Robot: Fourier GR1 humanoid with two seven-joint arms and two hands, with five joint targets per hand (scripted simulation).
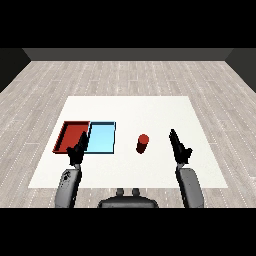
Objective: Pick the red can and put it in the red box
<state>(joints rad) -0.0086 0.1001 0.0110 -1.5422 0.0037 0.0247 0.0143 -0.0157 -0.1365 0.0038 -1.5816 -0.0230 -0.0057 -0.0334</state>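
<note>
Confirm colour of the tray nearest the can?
Light blue. The tray lies left of the can; head view shows it.

Can [142,143] on table [150,170], right of two trays [89,137].

The left hand [78,149] overlaps the near right corner of the red tray [70,134] and the near left corner of the light blue tray [102,137] — those corners are hidden. The red can [142,143] is too small to show any marking — only its colour reads.
</note>
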